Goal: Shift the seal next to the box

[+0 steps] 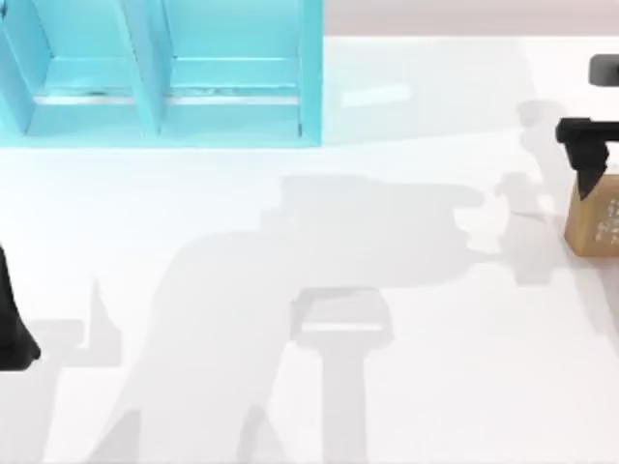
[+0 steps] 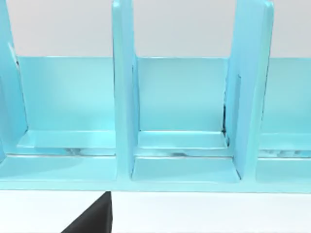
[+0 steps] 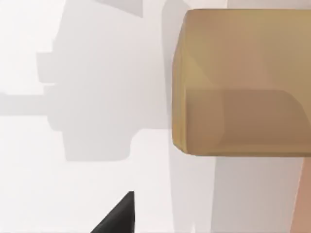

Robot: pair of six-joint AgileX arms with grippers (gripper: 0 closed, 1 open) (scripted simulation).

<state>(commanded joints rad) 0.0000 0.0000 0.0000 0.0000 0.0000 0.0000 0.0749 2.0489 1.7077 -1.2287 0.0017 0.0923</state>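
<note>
Left arm: parked at the left edge of the desk [image 1: 319,406]. The left gripper [image 2: 92,221] shows as a dark sliver in its wrist view; the state of its jaws cannot be told.

Box [image 1: 164,72]: a light-blue divided unit at the far left corner of the desk, its compartments open toward the front.

Seal [image 1: 592,220]: a tan block with white marks on one face, at the right edge of the desk, well apart from the box.

Right gripper [image 1: 587,159]: directly at the top of the seal. Whether the jaws are closed on the block cannot be told.

Probable hazards:
- Shallow or off-centre hold. The tall, narrow block may tip or slip out during the lift.
- Long traverse across the desk. A loose hold may drop the seal short of the box.
- Approach to the box. The seal may strike the box wall or a divider, or end up inside a compartment rather than beside it.
</note>
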